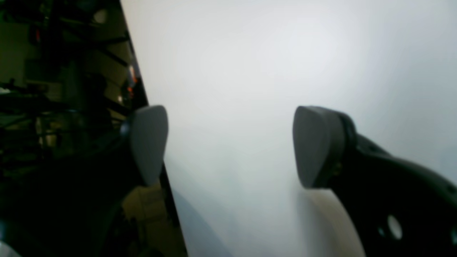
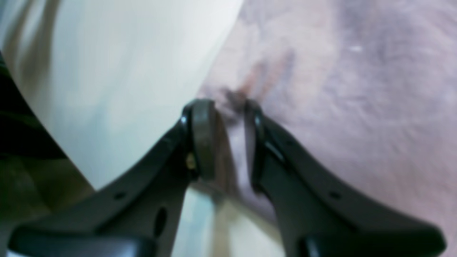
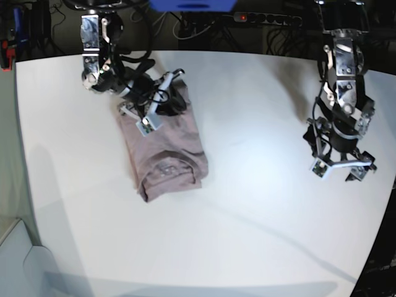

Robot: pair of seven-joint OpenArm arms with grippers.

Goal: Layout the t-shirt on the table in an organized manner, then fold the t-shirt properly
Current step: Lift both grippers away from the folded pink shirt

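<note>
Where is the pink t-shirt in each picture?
Left wrist view: not in it, only the white table.
Right wrist view: the t-shirt fills the right side, beyond the right gripper's fingers.
Base view: the t-shirt lies left of centre.
Shared landmark: the white table.

You got even, bright overhead light on the desk (image 3: pixel 260 235) in the base view, with soft grey shadows near its front edge and bowed edges. Both wrist views were soft and blurred; the left one was washed-out white with a dim background.
</note>
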